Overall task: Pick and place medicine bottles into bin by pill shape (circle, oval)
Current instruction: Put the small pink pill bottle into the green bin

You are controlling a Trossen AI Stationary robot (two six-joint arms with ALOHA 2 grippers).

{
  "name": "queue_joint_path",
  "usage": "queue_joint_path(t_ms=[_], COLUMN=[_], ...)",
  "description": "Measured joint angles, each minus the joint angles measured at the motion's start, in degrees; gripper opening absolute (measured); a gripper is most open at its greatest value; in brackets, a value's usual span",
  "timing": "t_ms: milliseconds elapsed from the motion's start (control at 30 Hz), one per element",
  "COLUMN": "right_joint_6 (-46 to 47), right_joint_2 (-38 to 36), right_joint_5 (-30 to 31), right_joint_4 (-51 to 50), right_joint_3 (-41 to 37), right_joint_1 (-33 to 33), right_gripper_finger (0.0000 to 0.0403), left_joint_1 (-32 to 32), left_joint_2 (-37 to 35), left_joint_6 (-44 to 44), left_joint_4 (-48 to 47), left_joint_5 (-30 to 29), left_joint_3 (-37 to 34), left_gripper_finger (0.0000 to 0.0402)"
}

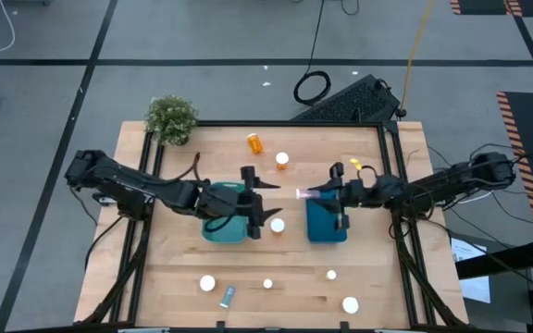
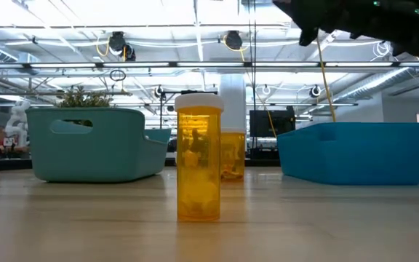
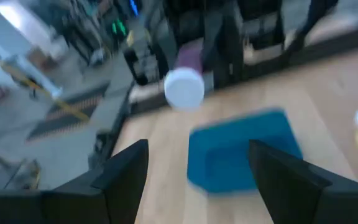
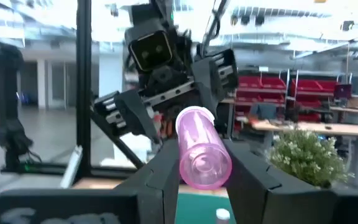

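Note:
My right gripper (image 1: 315, 193) is shut on a pink medicine bottle (image 4: 199, 149) with a white cap (image 3: 184, 88), held in the air between the two bins. My left gripper (image 1: 263, 199) stands open facing it, beside the light teal bin (image 1: 222, 222), with nothing between its fingers (image 3: 129, 168). The dark blue bin (image 1: 327, 222) sits under my right gripper. Other bottles are on the table: an orange one (image 1: 254, 142) lying on its side and a white-capped one (image 1: 282, 159) at the far side, one (image 1: 277, 225) between the bins, and several along the near edge. My right gripper pinches the pink bottle's body near its bottom end (image 4: 188, 163) between its two fingers. The fingers come level from the table's right and lie along the bottle. The bottle is about level, cap toward the left gripper, lifted clear of table and bins.
A small green potted plant (image 1: 171, 117) stands at the far left corner. A bottle (image 1: 228, 296) lies on its side at the near edge. In the low view an orange bottle (image 2: 198, 156) stands upright between the two bins, another (image 2: 231, 145) behind it.

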Motion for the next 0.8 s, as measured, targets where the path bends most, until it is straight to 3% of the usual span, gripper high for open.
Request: queue_joint_path(t_ms=[167, 267, 400, 600, 800], right_joint_6=[0.01, -0.67, -1.02, -2.24, -2.39], right_joint_2=[0.10, 0.11, 0.11, 1.46, 2.54], right_joint_5=[-0.07, -0.31, -0.24, -0.23, -0.15], right_joint_4=[4.33, 4.43, 5.86, 8.74, 9.50], right_joint_3=[-1.45, -1.45, -1.45, -1.45, -1.45], right_joint_1=[0.30, 0.89, 2.14, 3.19, 3.19], right_gripper_finger=[0.0100, 0.0100, 0.0100, 0.0100, 0.0100], left_joint_1=[0.82, 2.09, 2.94, 2.51, 2.99], left_joint_2=[0.33, 0.31, 0.38, 5.52, 7.95], left_joint_6=[-2.50, -7.72, -7.88, -4.31, -3.75], left_joint_4=[12.94, 16.12, 16.16, 24.44, 30.44], left_joint_5=[4.43, 9.23, 12.88, 12.68, 7.29], left_joint_3=[-2.87, -2.93, -2.94, -2.87, -2.73], left_gripper_finger=[0.0276, 0.0276, 0.0276, 0.0276, 0.0276])
